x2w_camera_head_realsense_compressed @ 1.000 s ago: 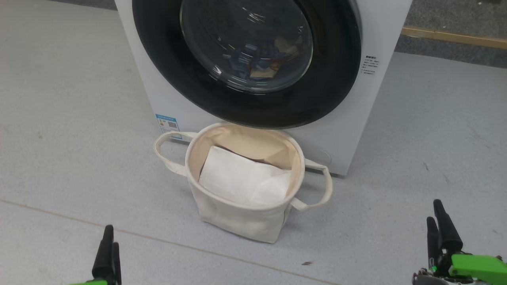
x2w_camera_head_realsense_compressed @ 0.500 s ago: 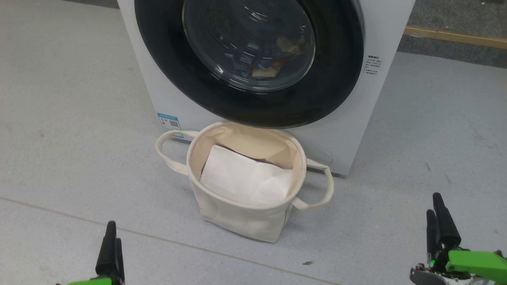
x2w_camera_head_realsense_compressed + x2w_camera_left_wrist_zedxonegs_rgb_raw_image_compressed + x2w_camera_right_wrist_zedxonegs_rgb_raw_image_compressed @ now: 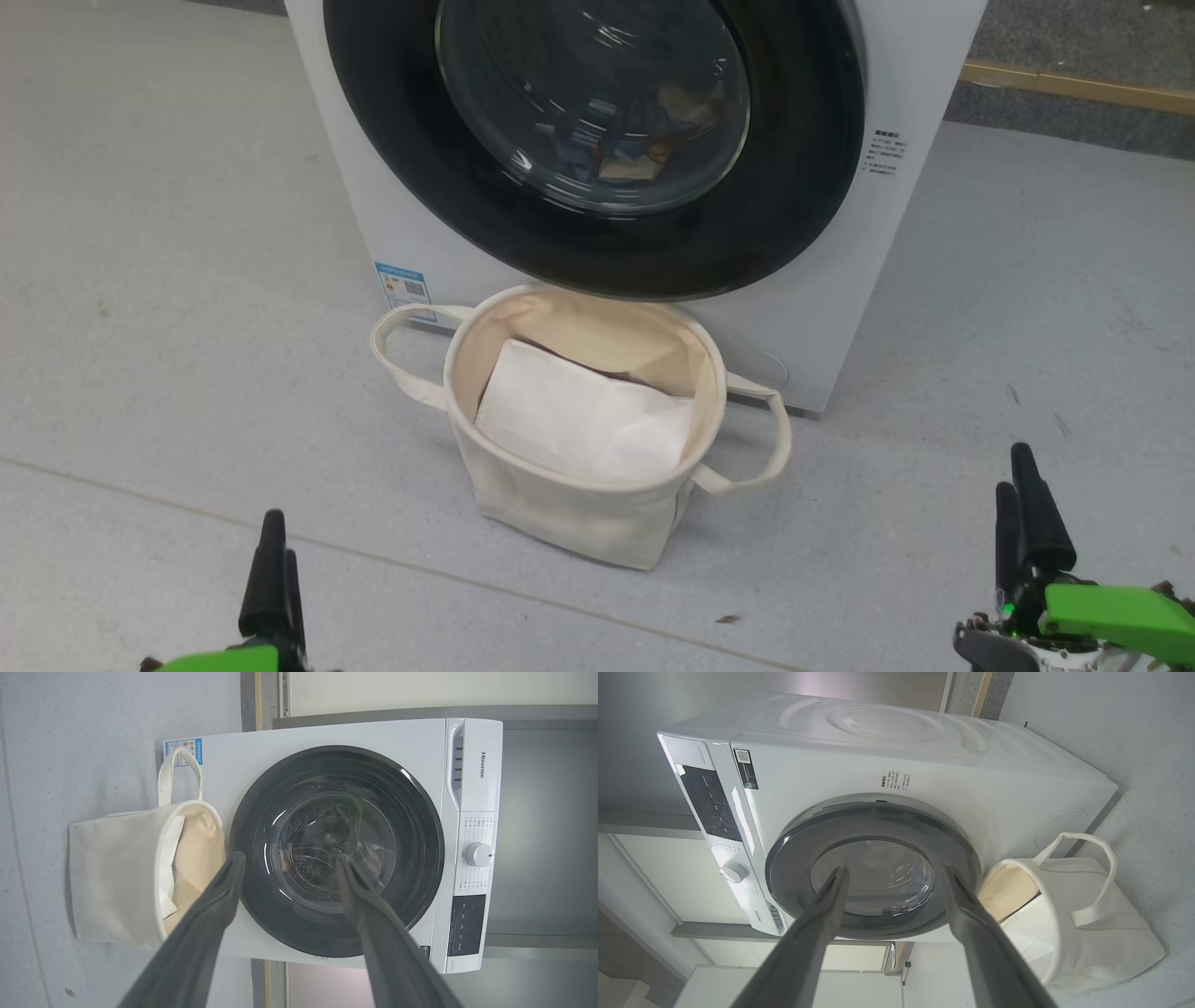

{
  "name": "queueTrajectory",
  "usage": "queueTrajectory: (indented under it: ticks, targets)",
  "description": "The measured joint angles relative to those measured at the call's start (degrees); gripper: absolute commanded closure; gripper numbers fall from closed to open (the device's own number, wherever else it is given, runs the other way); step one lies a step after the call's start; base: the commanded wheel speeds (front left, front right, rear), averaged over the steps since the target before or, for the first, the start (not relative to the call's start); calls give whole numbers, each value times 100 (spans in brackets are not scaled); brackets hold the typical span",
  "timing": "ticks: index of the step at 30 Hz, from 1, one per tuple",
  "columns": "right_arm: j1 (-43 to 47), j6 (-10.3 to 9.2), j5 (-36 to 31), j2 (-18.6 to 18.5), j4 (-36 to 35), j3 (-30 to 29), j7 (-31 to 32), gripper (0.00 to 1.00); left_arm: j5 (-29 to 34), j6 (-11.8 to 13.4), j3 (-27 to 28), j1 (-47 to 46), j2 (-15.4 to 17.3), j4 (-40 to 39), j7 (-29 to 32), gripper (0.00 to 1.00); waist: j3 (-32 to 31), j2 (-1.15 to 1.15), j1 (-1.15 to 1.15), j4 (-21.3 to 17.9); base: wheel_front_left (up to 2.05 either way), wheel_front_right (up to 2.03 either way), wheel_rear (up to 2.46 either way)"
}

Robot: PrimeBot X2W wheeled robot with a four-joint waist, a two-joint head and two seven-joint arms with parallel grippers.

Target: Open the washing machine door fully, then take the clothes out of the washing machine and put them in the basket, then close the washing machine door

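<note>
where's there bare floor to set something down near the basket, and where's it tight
Bare floor lies wide left of the basket and washing machine, again to their right up to the wooden strip, and in front of the basket. Tight: the basket stands close under the washing machine door, with a white sheet inside.

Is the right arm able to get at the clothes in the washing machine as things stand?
Probably not yet. The clothes sit behind the glass of the door, which looks shut against the washing machine. The right gripper is open and empty, but the door must open first.
</note>
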Motion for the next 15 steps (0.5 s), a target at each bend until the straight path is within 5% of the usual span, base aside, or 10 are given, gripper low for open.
queueTrajectory:
  ticks: [15]
  targets:
    - [-29,0,15,-1,-145,22,-230,0,40,-1,-94,-85,3,-123,-214,0,89,0,0,11,0,0,0]
